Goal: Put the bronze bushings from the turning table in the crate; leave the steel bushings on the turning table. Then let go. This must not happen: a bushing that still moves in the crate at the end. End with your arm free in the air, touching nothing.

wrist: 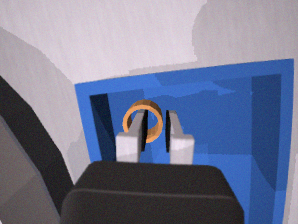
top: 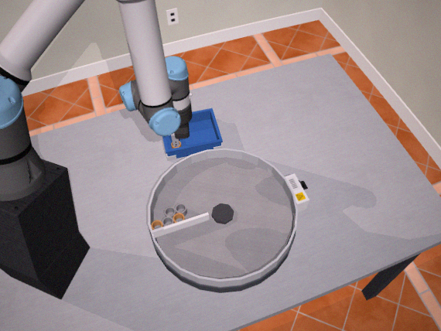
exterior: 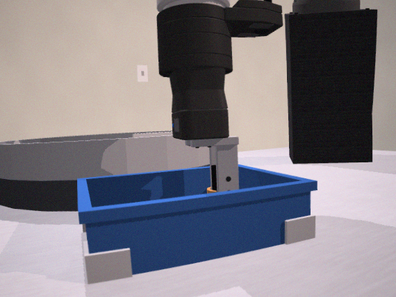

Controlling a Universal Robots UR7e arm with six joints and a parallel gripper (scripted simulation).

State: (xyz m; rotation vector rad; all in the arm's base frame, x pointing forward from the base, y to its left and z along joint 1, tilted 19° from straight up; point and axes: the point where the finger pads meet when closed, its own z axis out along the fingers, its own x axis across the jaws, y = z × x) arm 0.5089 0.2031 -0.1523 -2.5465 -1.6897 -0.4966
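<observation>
My gripper (top: 176,142) (exterior: 218,188) (wrist: 156,122) is partly open, down inside the blue crate (top: 217,133) (exterior: 174,207) (wrist: 185,74) near one end. A bronze bushing (top: 176,147) (exterior: 210,190) (wrist: 126,122) is at the fingertips in the crate. In the wrist view one finger overlaps its opening and the other is outside its wall, with a gap between the fingers. Its base is hidden. On the turning table (top: 232,280) (exterior: 139,154) are two bronze bushings, one (top: 157,221) by the rim and one (top: 179,214) along the bar, and three steel bushings (top: 180,206) (top: 169,209) (top: 167,218).
A white bar (top: 186,223) crosses the turning table from its rim toward the dark centre hub (top: 223,213). The bushings are grouped against the bar. The turning table's raised rim is close beside the crate. A white box (top: 296,189) with a yellow label is at the rim's right.
</observation>
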